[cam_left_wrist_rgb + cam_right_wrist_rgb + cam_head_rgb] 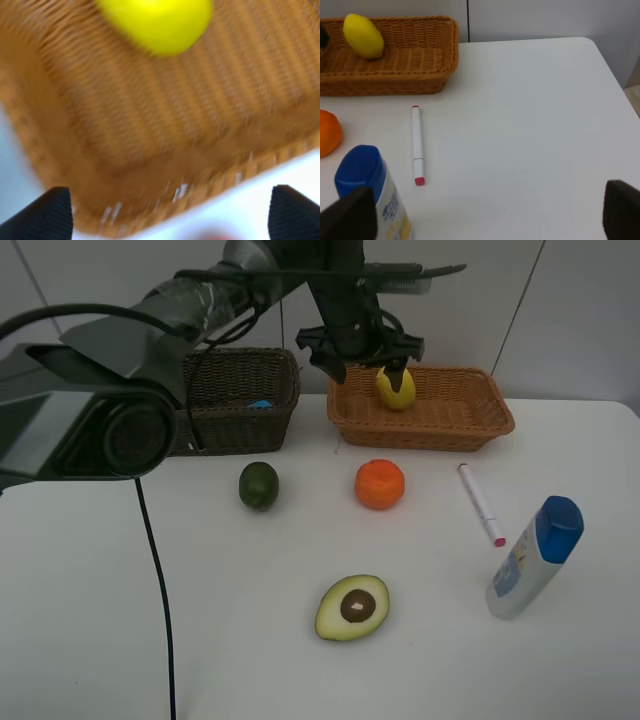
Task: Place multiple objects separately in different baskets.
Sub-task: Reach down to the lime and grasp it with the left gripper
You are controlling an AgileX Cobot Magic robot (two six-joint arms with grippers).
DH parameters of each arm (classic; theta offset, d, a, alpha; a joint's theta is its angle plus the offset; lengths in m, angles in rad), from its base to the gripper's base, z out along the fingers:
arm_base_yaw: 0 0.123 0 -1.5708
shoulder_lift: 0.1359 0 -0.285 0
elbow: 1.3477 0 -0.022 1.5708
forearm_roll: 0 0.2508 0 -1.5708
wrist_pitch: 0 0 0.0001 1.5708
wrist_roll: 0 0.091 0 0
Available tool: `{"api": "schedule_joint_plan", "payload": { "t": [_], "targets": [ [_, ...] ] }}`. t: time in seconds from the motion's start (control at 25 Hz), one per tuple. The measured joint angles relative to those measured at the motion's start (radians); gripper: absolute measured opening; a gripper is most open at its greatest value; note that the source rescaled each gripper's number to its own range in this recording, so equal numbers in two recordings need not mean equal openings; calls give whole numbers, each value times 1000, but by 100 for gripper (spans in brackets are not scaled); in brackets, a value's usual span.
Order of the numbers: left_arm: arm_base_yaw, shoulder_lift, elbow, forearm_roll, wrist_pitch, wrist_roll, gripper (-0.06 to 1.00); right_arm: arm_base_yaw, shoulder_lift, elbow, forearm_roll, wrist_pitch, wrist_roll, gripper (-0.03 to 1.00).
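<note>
The lemon (396, 388) lies in the light orange-brown basket (440, 425); it also shows in the left wrist view (157, 22) and the right wrist view (364, 35). My left gripper (367, 362) hangs open just above that basket, apart from the lemon. The lime (259, 485), orange (380, 484), halved avocado (352, 607), pink-tipped pen (481, 504) and blue-capped bottle (535, 557) stand on the table. My right gripper (485, 215) is open and empty over the table near the bottle (370, 192) and pen (417, 145). The pump bottle and pad are hidden.
The dark brown basket (240, 415) stands left of the light one, with a small blue thing (260, 403) inside. The left arm and its black cable (155, 570) cross the left of the table. The table's right edge (612, 70) is close.
</note>
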Motion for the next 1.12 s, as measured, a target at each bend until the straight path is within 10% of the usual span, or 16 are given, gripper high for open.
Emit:
{"api": "schedule_joint_plan", "payload": {
  "t": [0.32,0.72,1.12],
  "targets": [
    [24,-244,52,-176,27,86,99,0,0,0,0,0,0,99],
    [23,-797,866,-101,23,205,99,0,0,0,0,0,0,99],
    [24,-840,1363,4,-212,-94,99,0,0,0,0,1,0,99]
  ]
}}
